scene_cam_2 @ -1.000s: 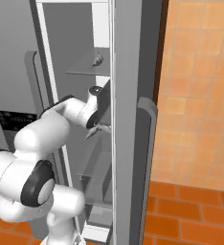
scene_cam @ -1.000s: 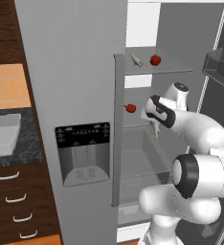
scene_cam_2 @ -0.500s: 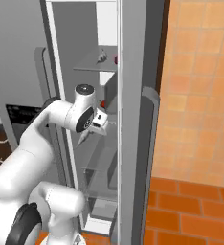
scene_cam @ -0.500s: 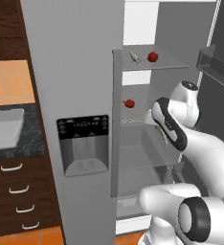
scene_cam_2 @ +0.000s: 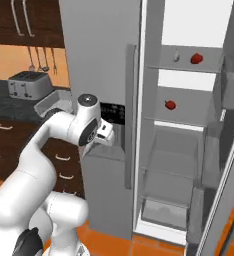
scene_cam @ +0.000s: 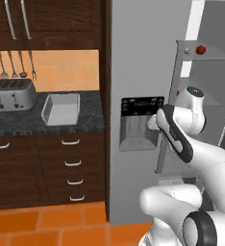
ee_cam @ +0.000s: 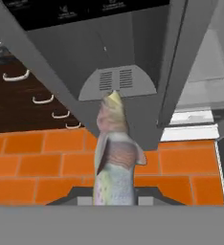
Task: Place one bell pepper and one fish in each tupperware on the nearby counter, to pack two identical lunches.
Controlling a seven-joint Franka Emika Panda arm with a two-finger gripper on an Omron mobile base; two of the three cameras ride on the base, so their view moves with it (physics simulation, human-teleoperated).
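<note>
In the hand view my gripper (ee_cam: 115,195) is shut on a pale, pink-sided fish (ee_cam: 115,160), whose head points at the fridge's dispenser (ee_cam: 117,83). Seen from the right base, the gripper (scene_cam_2: 109,134) hangs in front of the closed grey fridge door. A light-grey tupperware (scene_cam: 61,108) sits on the speckled counter (scene_cam: 90,122) to the left, apart from the gripper; it also appears behind my arm (scene_cam_2: 50,104). Two red bell peppers (scene_cam_2: 196,58) (scene_cam_2: 170,105) rest on shelves of the open fridge, with a small grey fish (scene_cam_2: 176,56) beside the upper one.
A grey slotted toaster (scene_cam: 12,98) stands left of the tupperware, with utensils hanging above it. Dark drawers (scene_cam: 72,163) run under the counter. The fridge's closed door with its dispenser (scene_cam: 141,122) stands between counter and open compartment. The floor is orange tile.
Both base views have swung left, bringing the counter, toaster and tupperware into sight. My arm has drawn out of the fridge compartment and turned left, carrying the fish.
</note>
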